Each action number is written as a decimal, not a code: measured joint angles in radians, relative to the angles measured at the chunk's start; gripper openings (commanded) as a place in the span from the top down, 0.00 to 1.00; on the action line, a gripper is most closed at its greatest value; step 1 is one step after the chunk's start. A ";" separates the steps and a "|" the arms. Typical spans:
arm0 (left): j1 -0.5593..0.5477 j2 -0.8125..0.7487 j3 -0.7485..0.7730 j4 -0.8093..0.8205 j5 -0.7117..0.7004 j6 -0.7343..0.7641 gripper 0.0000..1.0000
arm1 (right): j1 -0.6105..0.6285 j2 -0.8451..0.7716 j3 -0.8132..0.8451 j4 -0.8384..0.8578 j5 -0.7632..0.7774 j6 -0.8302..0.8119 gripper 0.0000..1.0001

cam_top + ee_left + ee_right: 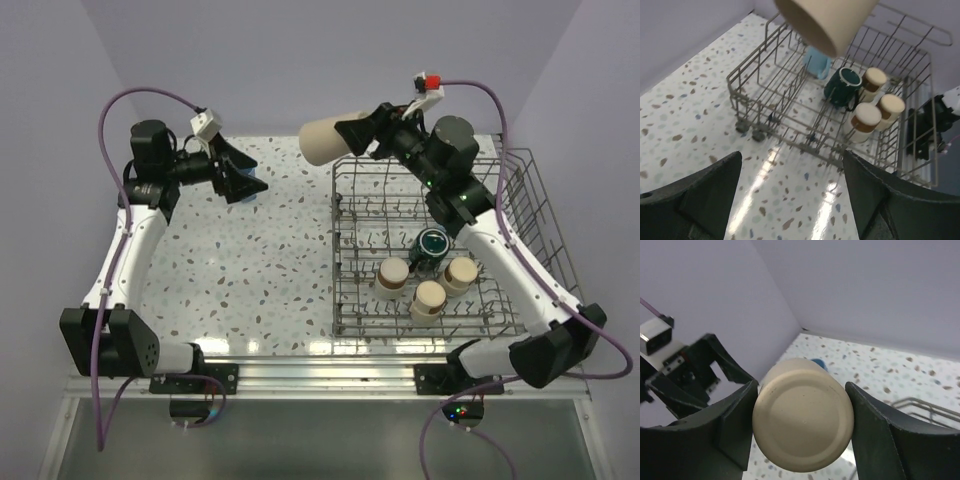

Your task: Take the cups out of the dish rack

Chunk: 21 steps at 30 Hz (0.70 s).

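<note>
One tall beige tumbler [322,140] was clamped sideways in my right gripper [802,407], up over the far-left corner of the dish rack [520,200]. My left gripper [792,170] hung wide open above the table [270,260], holding nothing. My guess was that the tumbler was light, rigid and pretty slick, so squeezing across its wall near the base seemed the safest grip.

In the right gripper [802,415] the tall beige tumbler [802,422] shows only its base. A blue thing [818,362] just behind it peeks out, too little to name. Ahead of the left gripper [790,160], the top edge crops that tumbler.
</note>
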 measured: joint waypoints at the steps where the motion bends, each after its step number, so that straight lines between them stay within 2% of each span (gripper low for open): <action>1: -0.001 -0.007 -0.034 0.069 0.034 -0.057 0.14 | 0.002 0.026 0.000 0.059 -0.019 0.038 0.87; 6: 0.000 -0.045 -0.168 0.466 0.122 -0.382 0.14 | 0.032 0.150 0.000 0.247 -0.076 0.175 0.87; 11: 0.000 -0.054 -0.181 0.730 0.121 -0.585 0.16 | 0.062 0.193 0.000 0.333 -0.110 0.254 0.87; 21: 0.001 0.008 -0.181 0.933 0.091 -0.790 0.23 | 0.100 0.203 0.000 0.451 -0.142 0.324 0.87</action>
